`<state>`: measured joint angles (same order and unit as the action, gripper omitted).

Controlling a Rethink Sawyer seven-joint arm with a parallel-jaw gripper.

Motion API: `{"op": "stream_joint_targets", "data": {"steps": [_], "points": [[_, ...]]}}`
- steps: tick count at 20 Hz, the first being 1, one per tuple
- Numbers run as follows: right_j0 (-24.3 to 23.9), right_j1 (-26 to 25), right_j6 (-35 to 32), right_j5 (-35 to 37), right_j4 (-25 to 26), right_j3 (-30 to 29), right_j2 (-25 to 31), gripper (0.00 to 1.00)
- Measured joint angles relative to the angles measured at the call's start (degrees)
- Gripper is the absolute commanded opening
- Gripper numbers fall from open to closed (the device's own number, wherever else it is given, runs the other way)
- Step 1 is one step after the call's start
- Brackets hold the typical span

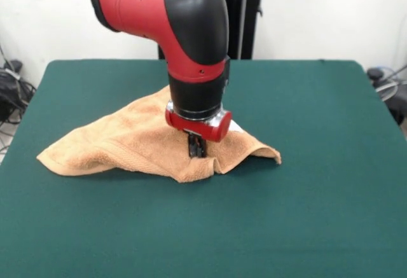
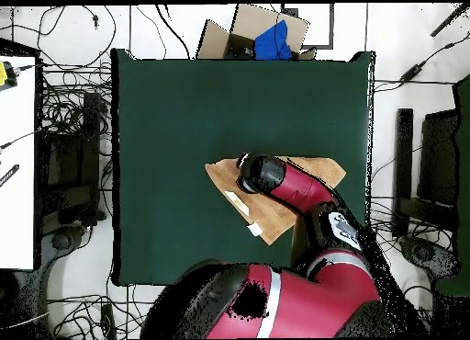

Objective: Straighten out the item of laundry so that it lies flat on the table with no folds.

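Near edge: the towel (image 1: 137, 144) lay folded and rumpled near the middle of the surface (image 1: 318, 214), its front hem doubled into a thick ridge.
Handling: judged light, soft and limp; terry pile would drag on the felt, not slide.
Tool: the tool (image 1: 196, 149) stood pressed down into the cloth at the front fold; its fingers were clenched.
Hold point: a free corner, such as the right-hand tip, looked best for pulling flat.
Far side: a raised peak behind the arm.
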<state>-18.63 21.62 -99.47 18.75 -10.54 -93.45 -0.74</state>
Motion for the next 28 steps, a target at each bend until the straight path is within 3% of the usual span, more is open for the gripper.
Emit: {"op": "stream_joint_targets", "data": {"steps": [28], "points": [[2.27, 0.59, 0.00, 0.14, 2.00, 0.48, -2.70, 0.00]]}}
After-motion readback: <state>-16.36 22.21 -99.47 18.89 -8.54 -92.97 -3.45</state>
